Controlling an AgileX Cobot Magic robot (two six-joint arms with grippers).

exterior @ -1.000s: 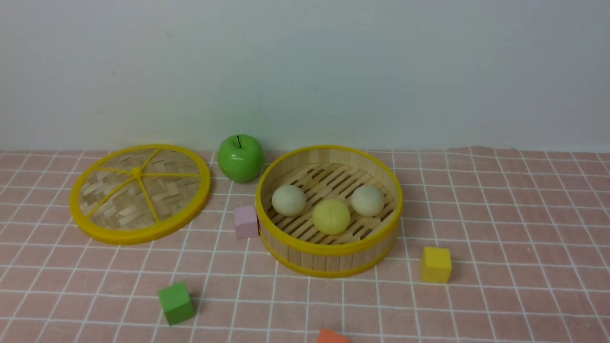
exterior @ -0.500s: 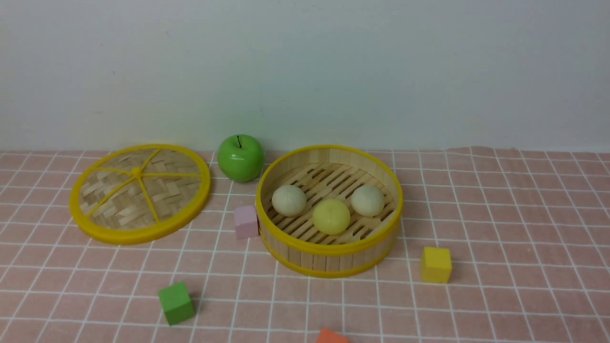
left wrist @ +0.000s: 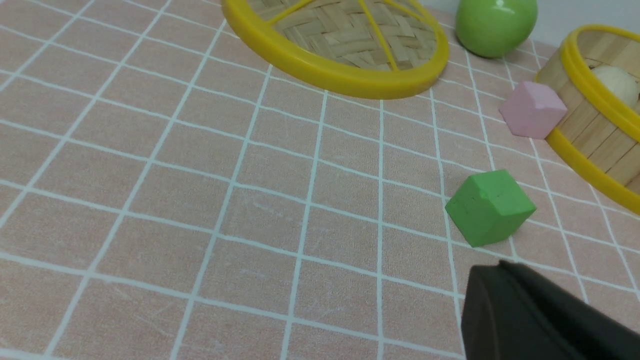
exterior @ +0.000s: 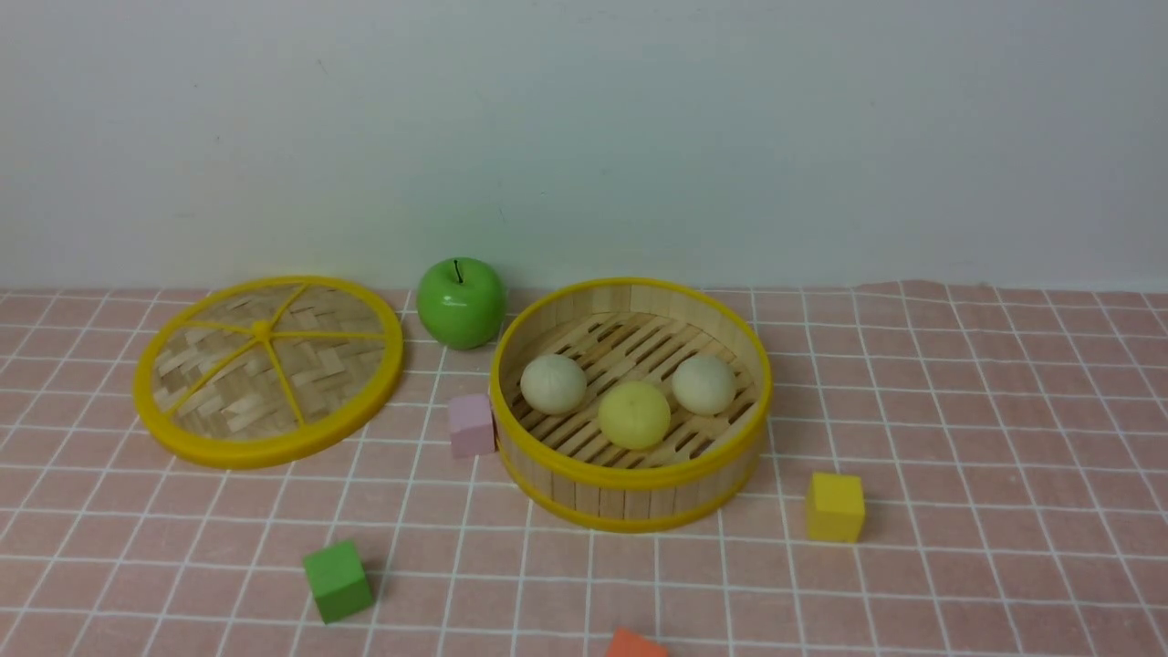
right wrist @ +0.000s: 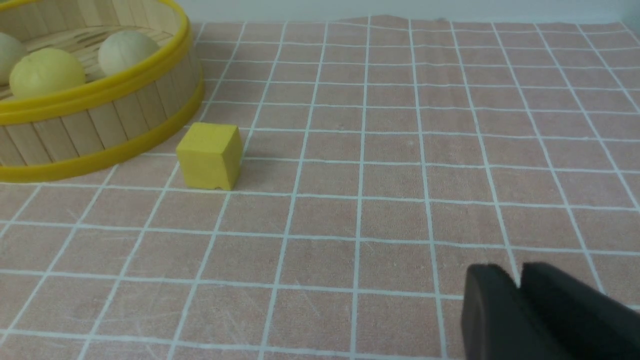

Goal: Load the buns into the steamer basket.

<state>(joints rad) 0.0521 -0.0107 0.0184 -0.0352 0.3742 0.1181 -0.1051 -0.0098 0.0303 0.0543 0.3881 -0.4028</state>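
Left gripper (left wrist: 505,267) sits with its jaws pressed together, empty, near the green cube (left wrist: 490,207). Right gripper (right wrist: 517,281) shows a thin slit between its fingers, holding nothing; only the tips show in either wrist view. Nothing on the table has shifted from the earlier frames: the buns (exterior: 633,414) lie inside the steamer basket (exterior: 630,497). An orange cube (exterior: 634,644) is cut off by the front view's edge.

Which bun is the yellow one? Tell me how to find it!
Find the round steamer basket with wooden walls, right of the green apple. Three buns sit inside it. The yellow bun is the middle one, nearest the front wall, between two off-white buns.
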